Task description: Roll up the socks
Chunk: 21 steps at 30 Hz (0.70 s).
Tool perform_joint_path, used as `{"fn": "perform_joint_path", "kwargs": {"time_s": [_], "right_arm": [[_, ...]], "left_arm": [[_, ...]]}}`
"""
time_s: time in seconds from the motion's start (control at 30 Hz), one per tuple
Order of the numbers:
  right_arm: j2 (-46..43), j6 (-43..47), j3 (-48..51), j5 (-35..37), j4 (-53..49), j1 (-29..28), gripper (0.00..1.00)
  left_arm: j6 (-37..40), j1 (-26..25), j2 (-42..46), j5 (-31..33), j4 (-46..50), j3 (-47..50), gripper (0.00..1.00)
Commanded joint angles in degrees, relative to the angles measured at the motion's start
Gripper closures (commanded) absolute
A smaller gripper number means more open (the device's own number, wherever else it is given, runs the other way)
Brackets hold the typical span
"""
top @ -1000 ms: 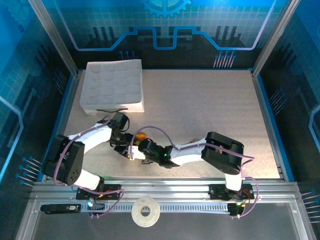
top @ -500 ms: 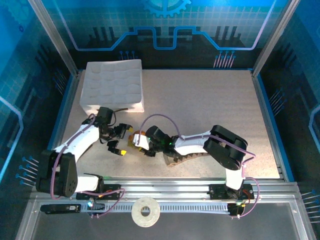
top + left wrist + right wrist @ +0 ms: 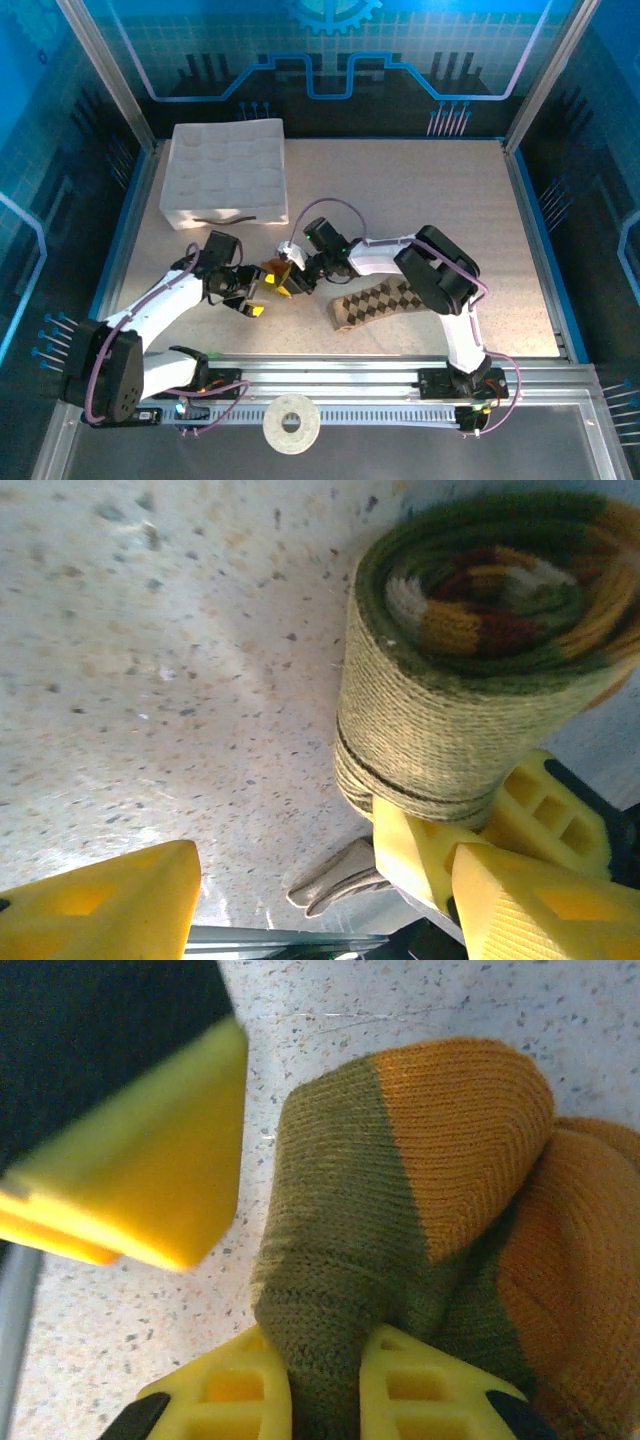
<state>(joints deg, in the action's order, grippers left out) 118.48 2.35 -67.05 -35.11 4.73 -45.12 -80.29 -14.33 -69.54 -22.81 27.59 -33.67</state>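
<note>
Left wrist view: the olive-green sock (image 3: pixel 470 670) is wound into a tight coil with the striped cuff at its core, and it sits on the bench (image 3: pixel 150 680). The right pincer (image 3: pixel 325 1390) pinches its outer layer below the orange toe (fabric squeezed between the jaws). The left pincer (image 3: pixel 300 910) is spread wide, with the coil at its 1 o'clock. From above, the tan argyle sock (image 3: pixel 385 300) lies flat at 4 o'clock of the coil, with nothing gripping it. I judge the task about half done: one sock is rolled and the argyle one remains. The foam tray (image 3: pixel 225 170) sits at 11 o'clock.
</note>
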Motion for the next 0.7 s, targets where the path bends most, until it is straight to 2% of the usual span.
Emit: {"fn": "perform_joint_path", "kwargs": {"time_s": [0.0, 0.2, 0.33, 0.43, 0.53, 0.67], "right_arm": [[7.6, -5.2, 2.2, -0.4, -16.9, 1.7, 1.0], [10.2, -9.2, -0.6, -5.2, -19.5, 3.4, 1.0], [11.3, -10.4, -3.8, -5.4, -23.7, 3.3, 1.0], [10.6, -10.1, -4.9, -5.5, -24.9, 3.3, 0.92], [6.0, -8.6, -2.7, -3.5, -21.1, 2.9, 0.82], [-5.6, -5.0, 4.7, 6.8, -11.1, 1.1, 0.65]], "left_arm": [[-1.2, -1.1, -3.9, 2.0, -4.7, 0.2, 0.32], [2.2, -1.3, -11.3, 4.8, -6.7, -1.2, 0.32], [5.6, -2.3, -17.3, 7.7, -3.9, -2.7, 0.35], [6.5, -3.5, -21.0, 9.9, -0.4, -2.9, 0.42], [6.4, -4.1, -22.2, 11.7, 1.2, -1.4, 0.51], [8.0, -4.2, -22.9, 12.6, 5.1, -1.4, 0.56]]}}
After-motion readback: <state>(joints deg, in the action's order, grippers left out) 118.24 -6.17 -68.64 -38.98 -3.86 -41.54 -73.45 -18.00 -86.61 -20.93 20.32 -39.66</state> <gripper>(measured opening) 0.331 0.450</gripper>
